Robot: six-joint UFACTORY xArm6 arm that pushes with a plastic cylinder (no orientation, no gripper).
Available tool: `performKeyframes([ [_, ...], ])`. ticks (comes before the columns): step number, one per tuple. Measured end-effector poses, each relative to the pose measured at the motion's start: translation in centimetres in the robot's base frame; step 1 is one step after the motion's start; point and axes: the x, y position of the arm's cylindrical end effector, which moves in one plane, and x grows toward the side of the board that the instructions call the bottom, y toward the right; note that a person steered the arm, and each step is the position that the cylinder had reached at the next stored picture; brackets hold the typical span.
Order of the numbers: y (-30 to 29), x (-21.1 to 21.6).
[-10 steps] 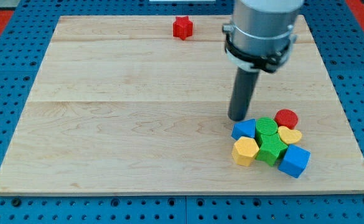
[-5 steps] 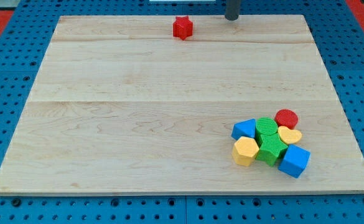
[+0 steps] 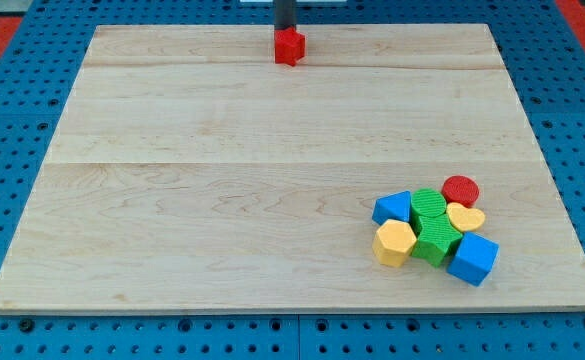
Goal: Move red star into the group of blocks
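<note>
At board's top edge, my tip (image 3: pixel 286 30) touching red star (image 3: pixel 289 46), no claw visible.

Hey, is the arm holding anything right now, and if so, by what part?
Nothing is held; the rod cannot grasp. My tip stands right behind the red star, at its top edge in the view, apparently touching it.

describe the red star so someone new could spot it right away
Start at the wooden board and look along its top edge, a little left of centre. The red star sits there alone, with my tip just above it. Every other block, including a red round one, is clustered at the view's bottom right.
</note>
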Motion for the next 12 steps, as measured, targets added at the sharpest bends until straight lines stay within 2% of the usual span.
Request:
performKeyframes([
  [3,-1.9,3.2],
  [5,-1.4,7.1],
  [8,4.7,9.5],
  [12,3.6,19.6],
])
